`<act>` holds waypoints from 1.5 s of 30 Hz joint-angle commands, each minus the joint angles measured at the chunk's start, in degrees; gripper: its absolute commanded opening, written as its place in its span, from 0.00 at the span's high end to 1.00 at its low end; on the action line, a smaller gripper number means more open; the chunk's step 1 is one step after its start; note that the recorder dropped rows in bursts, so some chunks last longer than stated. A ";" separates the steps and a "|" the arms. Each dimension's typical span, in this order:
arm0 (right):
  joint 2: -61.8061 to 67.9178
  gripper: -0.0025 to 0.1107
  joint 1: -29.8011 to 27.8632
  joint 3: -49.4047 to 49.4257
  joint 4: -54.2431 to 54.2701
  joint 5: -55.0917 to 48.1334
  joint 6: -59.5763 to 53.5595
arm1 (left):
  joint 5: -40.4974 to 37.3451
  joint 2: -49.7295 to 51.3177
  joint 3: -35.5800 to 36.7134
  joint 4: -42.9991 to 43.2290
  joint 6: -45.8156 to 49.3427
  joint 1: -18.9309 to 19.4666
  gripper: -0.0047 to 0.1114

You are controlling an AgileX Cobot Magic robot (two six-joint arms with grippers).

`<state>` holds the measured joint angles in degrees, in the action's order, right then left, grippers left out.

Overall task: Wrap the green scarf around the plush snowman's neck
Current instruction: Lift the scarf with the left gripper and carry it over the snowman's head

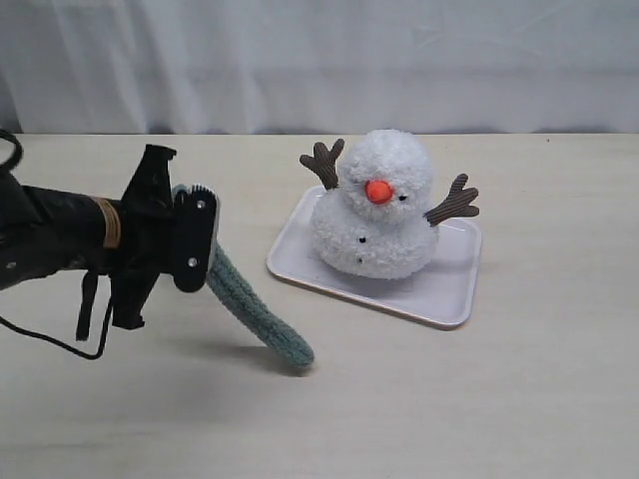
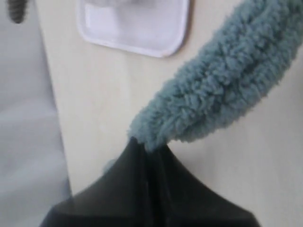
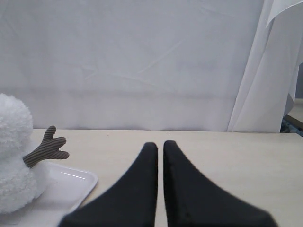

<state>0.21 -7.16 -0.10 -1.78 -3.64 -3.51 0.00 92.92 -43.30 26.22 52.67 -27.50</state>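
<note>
The left gripper (image 2: 147, 149) has its jaws pinched shut partway along the green scarf (image 2: 222, 80), which trails out from the tips. The plush snowman (image 1: 384, 205) sits on a white tray (image 1: 451, 294) well beyond those jaws, apart from the scarf. The right gripper (image 3: 160, 144) has its jaws closed on nothing, and the snowman is ahead of them, off to one side.

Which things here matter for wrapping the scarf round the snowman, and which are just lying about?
Job: green scarf, pinched in the left gripper; plush snowman.
Lying about: white tray under the snowman; right gripper, shut and empty; white curtain.
</note>
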 commanded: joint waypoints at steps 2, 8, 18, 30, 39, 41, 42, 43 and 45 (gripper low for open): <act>-0.21 0.94 0.00 0.10 -0.12 0.42 -0.14 | 1.58 -8.49 0.25 -3.46 -0.66 -3.12 0.96; -0.21 0.94 0.00 0.10 -0.12 0.42 -0.14 | 9.29 -15.83 -1.42 -3.46 -0.66 -6.54 0.96; -0.21 0.94 0.00 0.10 -0.12 0.42 -0.35 | 18.98 -16.02 -6.63 -3.46 -0.66 -6.54 0.96; -0.21 0.94 0.00 0.10 -0.12 0.42 -0.16 | 36.71 -3.52 -6.63 -3.02 -5.02 -6.54 0.96; -0.21 0.94 0.00 0.10 -0.12 0.42 -0.16 | 34.14 9.78 -21.18 -3.02 -5.02 -6.80 0.96; -0.21 0.94 0.00 0.10 -0.12 0.42 -0.16 | 33.39 11.82 -24.68 -2.93 -5.02 -8.06 0.96; -0.21 0.94 0.00 0.10 -0.12 0.42 -0.16 | 32.98 12.77 -26.26 -2.93 -5.02 -8.64 0.96; -0.21 0.94 0.00 0.10 -0.12 0.42 -0.32 | 31.22 14.35 -28.75 -2.93 -4.79 -9.42 0.96; -0.21 0.94 0.00 0.10 -0.12 0.42 -0.32 | 26.90 16.88 -32.60 -2.93 -4.79 -9.85 0.96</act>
<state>0.21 -7.16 -0.10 -1.78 -3.64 -3.51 30.36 107.72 -73.04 23.62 48.22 -36.75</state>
